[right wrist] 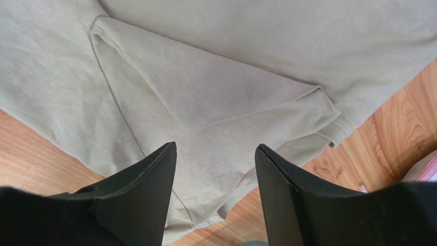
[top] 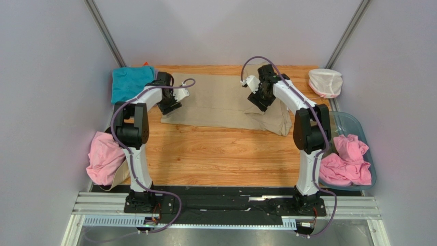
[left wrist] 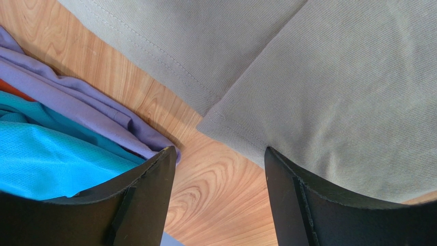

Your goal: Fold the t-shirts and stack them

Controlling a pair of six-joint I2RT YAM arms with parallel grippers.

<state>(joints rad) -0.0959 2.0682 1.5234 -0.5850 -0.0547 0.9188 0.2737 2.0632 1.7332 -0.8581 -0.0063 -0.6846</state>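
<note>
The large tan t-shirt (top: 220, 100) lies spread flat at the far middle of the table. My left gripper (top: 169, 105) is open and empty at its left edge. In the left wrist view the left gripper (left wrist: 219, 151) is over bare wood, with the tan shirt's hem corner (left wrist: 333, 77) just ahead. My right gripper (top: 258, 100) is open and empty over the shirt's right part. In the right wrist view the right gripper (right wrist: 215, 145) hovers above the tan cloth, with a sleeve (right wrist: 215, 92) folded over the body. Folded teal (left wrist: 51, 154) and lilac (left wrist: 77, 97) shirts lie left of the left gripper.
The teal stack (top: 131, 82) sits at the back left corner. A pink shirt (top: 105, 156) hangs at the table's left edge. The clear bluish tub (top: 359, 125) at the right holds more pink shirts (top: 349, 161). A white net pouch (top: 325, 82) lies at the back right.
</note>
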